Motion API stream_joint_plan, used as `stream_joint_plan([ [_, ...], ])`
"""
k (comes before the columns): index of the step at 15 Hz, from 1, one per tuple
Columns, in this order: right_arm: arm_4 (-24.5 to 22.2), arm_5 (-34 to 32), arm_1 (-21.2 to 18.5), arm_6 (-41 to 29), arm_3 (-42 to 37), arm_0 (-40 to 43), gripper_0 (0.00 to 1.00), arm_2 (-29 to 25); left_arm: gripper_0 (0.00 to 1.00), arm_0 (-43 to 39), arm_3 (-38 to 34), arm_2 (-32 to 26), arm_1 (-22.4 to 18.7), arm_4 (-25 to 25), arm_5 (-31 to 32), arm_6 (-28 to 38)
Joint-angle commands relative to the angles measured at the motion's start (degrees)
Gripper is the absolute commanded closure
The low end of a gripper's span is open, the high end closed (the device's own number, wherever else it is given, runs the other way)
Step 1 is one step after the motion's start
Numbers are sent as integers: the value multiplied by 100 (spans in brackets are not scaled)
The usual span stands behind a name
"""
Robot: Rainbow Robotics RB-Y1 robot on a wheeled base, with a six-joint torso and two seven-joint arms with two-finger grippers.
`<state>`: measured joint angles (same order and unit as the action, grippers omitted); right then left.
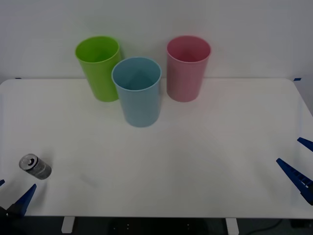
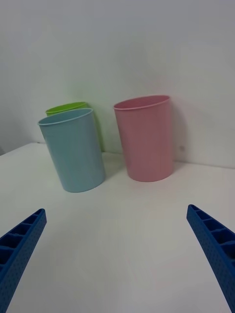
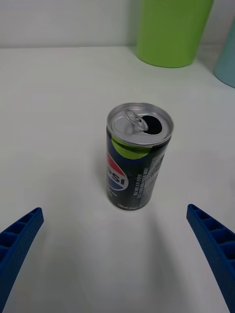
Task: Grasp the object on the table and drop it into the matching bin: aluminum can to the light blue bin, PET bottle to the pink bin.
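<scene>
The aluminum can (image 1: 34, 167), dark-labelled with a shiny silver top and pull tab, stands upright near the front left corner of the white table (image 1: 195, 161). My left gripper (image 1: 12, 191) sits just in front of it, open, and the left wrist view puts the can (image 3: 138, 156) ahead of the gripper (image 3: 117, 259), beyond the fingertips. The light blue bin (image 1: 137, 93) stands at the back centre, with the pink bin (image 1: 188, 68) behind it to the right. My right gripper (image 1: 299, 159) hovers open at the table's right edge, facing the blue bin (image 2: 73, 151) and pink bin (image 2: 146, 139).
A lime green cup (image 1: 99, 68) stands behind and left of the blue bin, close to it; it also appears beyond the can as the green cup (image 3: 171, 32). A white wall runs behind the table. Bare tabletop lies between the can and the bins.
</scene>
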<state>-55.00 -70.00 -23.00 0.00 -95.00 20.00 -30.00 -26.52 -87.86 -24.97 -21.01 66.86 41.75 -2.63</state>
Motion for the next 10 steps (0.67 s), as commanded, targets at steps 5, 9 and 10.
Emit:
stream_joint_plan([
  [5, 0, 0, 0, 0, 0, 0, 0, 0, 0, 587, 902, 326, 0, -744, -105, -1292],
  [9, 0, 0, 0, 0, 0, 0, 0, 0, 0, 842, 1148, 317, 246, -911, -105, -1644],
  [10, 0, 0, 0, 0, 0, 0, 0, 0, 0, 868, 1157, 308, 317, -911, -123, -1661],
])
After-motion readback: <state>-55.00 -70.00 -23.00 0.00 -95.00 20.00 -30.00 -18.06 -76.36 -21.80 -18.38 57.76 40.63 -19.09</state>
